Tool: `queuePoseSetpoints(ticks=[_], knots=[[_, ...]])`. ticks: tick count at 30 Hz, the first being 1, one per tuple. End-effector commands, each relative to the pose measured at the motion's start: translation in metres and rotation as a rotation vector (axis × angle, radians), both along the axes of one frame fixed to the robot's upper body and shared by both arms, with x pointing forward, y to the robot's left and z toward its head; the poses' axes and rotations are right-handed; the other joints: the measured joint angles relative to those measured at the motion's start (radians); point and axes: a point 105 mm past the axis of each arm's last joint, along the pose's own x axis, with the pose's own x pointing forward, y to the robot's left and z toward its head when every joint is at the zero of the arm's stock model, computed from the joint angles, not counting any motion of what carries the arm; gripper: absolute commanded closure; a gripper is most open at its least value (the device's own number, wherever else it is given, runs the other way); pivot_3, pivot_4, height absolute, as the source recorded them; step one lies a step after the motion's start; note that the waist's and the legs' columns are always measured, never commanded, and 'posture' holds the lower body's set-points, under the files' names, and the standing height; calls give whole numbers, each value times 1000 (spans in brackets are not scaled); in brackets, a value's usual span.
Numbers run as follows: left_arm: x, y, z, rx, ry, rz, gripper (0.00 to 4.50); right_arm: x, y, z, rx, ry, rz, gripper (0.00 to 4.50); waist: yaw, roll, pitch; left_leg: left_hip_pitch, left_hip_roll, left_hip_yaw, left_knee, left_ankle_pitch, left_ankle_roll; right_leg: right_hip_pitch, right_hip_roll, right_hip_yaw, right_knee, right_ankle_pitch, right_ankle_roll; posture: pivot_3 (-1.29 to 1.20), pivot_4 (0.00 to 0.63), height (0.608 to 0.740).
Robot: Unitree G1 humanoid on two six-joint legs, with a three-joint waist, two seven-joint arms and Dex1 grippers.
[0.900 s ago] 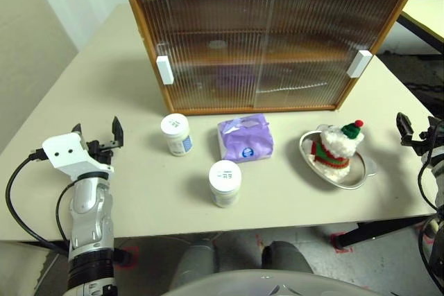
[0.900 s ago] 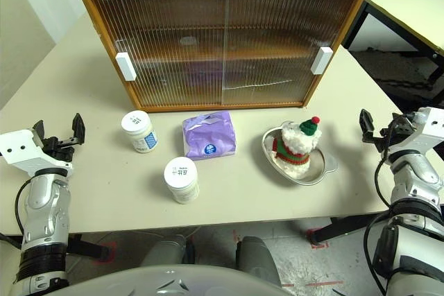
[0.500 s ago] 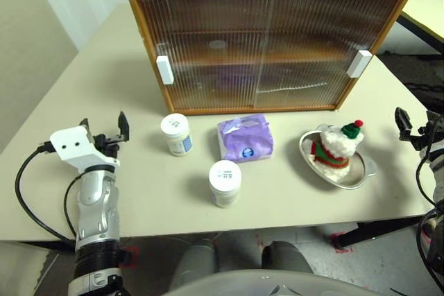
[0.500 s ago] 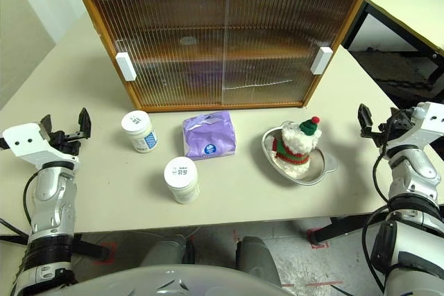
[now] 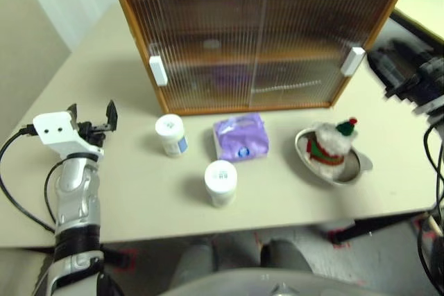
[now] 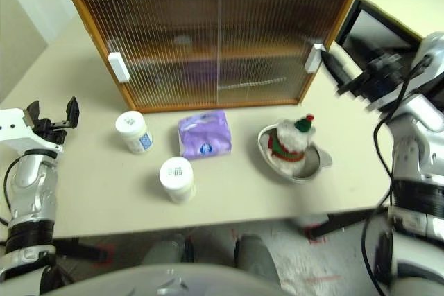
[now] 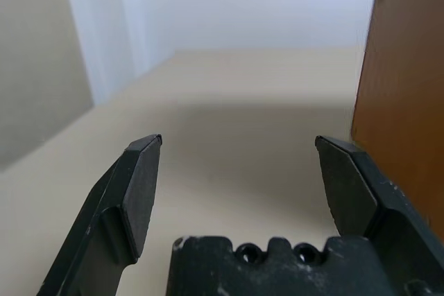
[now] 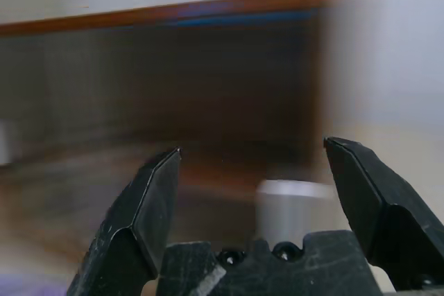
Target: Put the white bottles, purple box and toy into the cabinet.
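right gripper [image 6: 347, 77] is motion-blurred near the cabinet [image 5: 257, 32] by its right handle [image 5: 352, 61], fingers spread wide, empty. dim shapes behind the closed ribbed doors cannot be made out. since the earlier frame it has swung up and inward from the table [image 5: 132, 192] edge. left gripper [image 5: 92, 117] is open too, left of the two white bottles [image 5: 171, 134] [image 5: 220, 182]. purple box [image 5: 241, 137] and toy [image 5: 327, 145] in its dish [image 5: 354, 168] lie on the table, well below the right gripper.

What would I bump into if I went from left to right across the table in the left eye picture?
left gripper → white bottle → second white bottle → purple box → toy in its silver dish → right gripper
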Motion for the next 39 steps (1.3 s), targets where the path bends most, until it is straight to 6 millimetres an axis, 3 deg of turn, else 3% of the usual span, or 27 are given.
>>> queuePoseSetpoints(ticks=[1, 6, 11, 12, 15, 24, 39], knots=[[7, -3, 3, -31, 7, -48, 0, -11, 24, 4, -32, 26, 113, 20, 4, 0, 0, 0, 0, 0, 0, 0, 0, 0, 0, 0, 0, 0, 0, -29, 0, 740], [22, -18, 27, -51, -37, -133, 0, -31, 66, 8, -75, 38, 319, 20, 8, -2, -1, -1, 0, 0, 0, 0, 0, -2, 1, 0, 0, 1, 0, -23, 0, 740], [28, -46, 39, -76, -50, -230, 0, -38, 81, 9, -85, 36, 385, 20, 15, -3, -1, -2, 0, 1, 0, 0, 0, -2, 2, 0, -1, 1, 0, -21, 0, 740], [28, -53, 41, -82, -50, -251, 169, -39, 82, 10, -85, 36, 391, 2, 16, -4, -1, -2, 0, 1, 0, 0, 0, -2, 2, 0, -1, 1, 0, -22, 0, 740], [26, -67, 45, -96, -44, -294, 966, -41, 83, 11, -82, 34, 401, 0, 20, -4, -1, -2, 0, 1, 0, 0, -1, -3, 2, 1, 0, 1, 0, -18, 0, 740], [25, -109, 50, -154, -16, -407, 4452, -34, 79, 11, -64, 21, 372, 0, 26, -5, -1, -2, 0, 2, 2, 0, 0, -3, 7, 1, 0, 1, 1, -17, 0, 740], [36, -119, 48, -167, 17, -425, 4452, -32, 73, 16, -57, -2, 333, 0, 23, -5, -1, -2, 5, 3, 2, 2, 3, -3, 18, 7, 0, 2, -1, -48, 0, 740]])
